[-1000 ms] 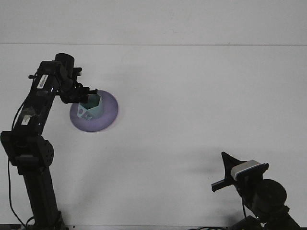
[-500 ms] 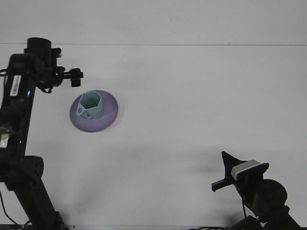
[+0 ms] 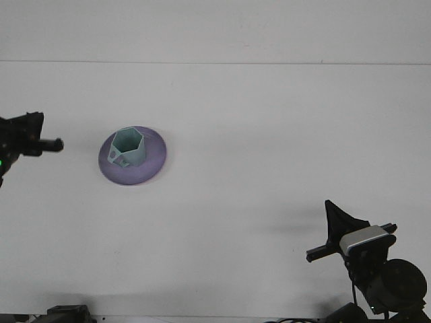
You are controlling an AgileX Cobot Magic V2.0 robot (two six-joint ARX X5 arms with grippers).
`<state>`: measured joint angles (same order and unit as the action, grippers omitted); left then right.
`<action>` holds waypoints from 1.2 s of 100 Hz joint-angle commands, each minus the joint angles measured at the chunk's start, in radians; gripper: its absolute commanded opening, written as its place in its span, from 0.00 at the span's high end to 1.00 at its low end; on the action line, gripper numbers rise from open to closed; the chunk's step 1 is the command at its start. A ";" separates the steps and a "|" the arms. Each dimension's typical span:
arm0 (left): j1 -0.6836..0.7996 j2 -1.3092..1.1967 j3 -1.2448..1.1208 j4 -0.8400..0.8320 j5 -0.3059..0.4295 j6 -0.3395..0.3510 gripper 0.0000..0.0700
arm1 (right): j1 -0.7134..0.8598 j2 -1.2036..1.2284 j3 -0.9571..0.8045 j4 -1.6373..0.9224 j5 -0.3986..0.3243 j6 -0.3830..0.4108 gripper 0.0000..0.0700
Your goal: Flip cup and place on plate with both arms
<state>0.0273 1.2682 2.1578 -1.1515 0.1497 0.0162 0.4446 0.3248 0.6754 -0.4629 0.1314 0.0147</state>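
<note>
A teal hexagonal cup (image 3: 128, 147) stands upright, mouth up, on the purple plate (image 3: 152, 164) at the left of the white table. Nothing holds the cup. My left gripper (image 3: 47, 131) is at the far left edge of the front view, well clear of the plate, closed and empty, with most of its arm out of frame. My right gripper (image 3: 327, 235) hovers low at the bottom right, far from the plate, with its fingers closed and nothing between them.
The white table (image 3: 269, 134) runs back to a pale wall. No other objects lie on it. The right arm's wrist fills the bottom right corner.
My left gripper let go of the cup on the plate and pulled away to the left edge. The right gripper shifted slightly right and up.
</note>
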 commanded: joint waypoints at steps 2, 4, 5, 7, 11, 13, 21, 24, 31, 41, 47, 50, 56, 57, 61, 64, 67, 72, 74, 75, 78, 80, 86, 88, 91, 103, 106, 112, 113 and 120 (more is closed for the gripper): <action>-0.002 -0.096 -0.118 0.060 0.000 0.050 0.98 | 0.005 0.004 0.010 0.005 0.003 -0.013 1.00; -0.002 -0.132 -0.169 0.091 0.000 0.054 0.98 | 0.005 0.004 0.010 0.005 0.005 -0.014 1.00; -0.002 -0.150 -0.196 0.108 0.000 0.056 0.98 | 0.005 0.004 0.009 0.005 0.005 -0.013 1.00; -0.002 -0.189 -0.255 0.143 0.000 0.060 0.98 | 0.005 0.004 0.008 0.005 0.006 -0.013 1.00; -0.002 -0.261 -0.367 0.216 0.000 0.058 0.98 | 0.005 0.004 0.002 0.006 0.008 -0.013 1.00; -0.002 -0.313 -0.447 0.266 0.000 0.058 0.98 | 0.005 0.003 -0.005 0.007 0.008 -0.014 1.00; -0.002 -0.489 -0.716 0.430 0.000 0.049 0.98 | 0.005 -0.004 -0.038 0.030 0.007 -0.016 1.00; -0.002 -0.552 -0.811 0.484 0.000 0.043 0.98 | 0.006 -0.011 -0.058 0.052 -0.002 -0.016 1.00; -0.002 -0.694 -1.018 0.592 0.002 0.045 0.98 | 0.006 -0.030 -0.117 0.129 -0.039 -0.016 1.00; -0.002 -0.877 -1.273 0.734 0.002 0.047 0.98 | 0.006 -0.039 -0.180 0.214 -0.052 -0.016 1.00; -0.002 -0.971 -1.394 0.790 0.002 0.045 0.98 | 0.006 -0.039 -0.201 0.227 -0.050 -0.016 1.00; -0.002 -1.012 -1.443 0.804 0.002 0.038 0.98 | 0.005 -0.039 -0.207 0.227 -0.050 -0.016 1.00; -0.002 -1.075 -1.517 0.816 -0.003 0.016 0.98 | 0.006 -0.035 -0.211 0.229 -0.049 -0.016 1.00; -0.002 -1.088 -1.532 0.816 -0.007 0.014 0.98 | 0.006 -0.035 -0.211 0.230 -0.049 -0.016 1.00; -0.002 -1.117 -1.564 0.815 -0.023 0.002 0.98 | 0.006 -0.035 -0.211 0.233 -0.049 -0.016 1.00; -0.002 -1.131 -1.579 0.813 -0.031 -0.011 0.98 | 0.006 -0.036 -0.211 0.230 -0.050 -0.014 1.00; -0.002 -1.141 -1.585 0.811 -0.031 -0.021 0.98 | 0.006 -0.036 -0.211 0.227 -0.051 -0.012 1.00; -0.002 -1.147 -1.584 0.811 -0.031 -0.048 0.98 | 0.006 -0.038 -0.211 0.223 -0.051 -0.013 1.00; -0.002 -1.148 -1.584 0.814 -0.031 -0.055 0.98 | 0.006 -0.038 -0.211 0.223 -0.052 -0.013 1.00; -0.002 -1.148 -1.584 0.815 -0.031 -0.055 0.98 | 0.006 -0.038 -0.211 0.224 -0.051 -0.013 1.00; -0.002 -1.148 -1.582 0.816 -0.030 -0.055 0.98 | 0.006 -0.038 -0.211 0.230 -0.051 -0.013 1.00; -0.002 -1.148 -1.581 0.816 -0.030 -0.055 0.98 | 0.006 -0.037 -0.211 0.232 -0.051 -0.013 1.00; -0.002 -1.148 -1.581 0.816 -0.031 -0.055 0.98 | 0.006 -0.037 -0.211 0.237 -0.051 -0.013 1.00; -0.002 -1.148 -1.581 0.815 -0.031 -0.055 0.98 | 0.006 -0.037 -0.211 0.238 -0.051 -0.013 1.00; -0.002 -1.148 -1.581 0.815 -0.031 -0.055 0.98 | 0.006 -0.038 -0.211 0.240 -0.051 -0.013 1.00; -0.002 -1.148 -1.581 0.816 -0.031 -0.055 0.98 | 0.006 -0.038 -0.211 0.239 -0.052 -0.013 1.00; -0.002 -1.148 -1.581 0.816 -0.031 -0.055 0.98 | 0.006 -0.038 -0.211 0.239 -0.052 -0.013 1.00; -0.002 -1.148 -1.581 0.815 -0.031 -0.055 0.98 | 0.006 -0.038 -0.211 0.239 -0.052 -0.013 1.00; -0.002 -1.148 -1.581 0.815 -0.031 -0.055 0.98 | 0.006 -0.038 -0.211 0.240 -0.052 -0.013 1.00; -0.002 -1.148 -1.581 0.815 -0.031 -0.055 0.98 | 0.006 -0.038 -0.211 0.239 -0.052 -0.013 1.00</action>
<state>0.0257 0.1211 0.5671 -0.3470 0.1219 -0.0364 0.4450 0.2874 0.4599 -0.2390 0.0803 0.0040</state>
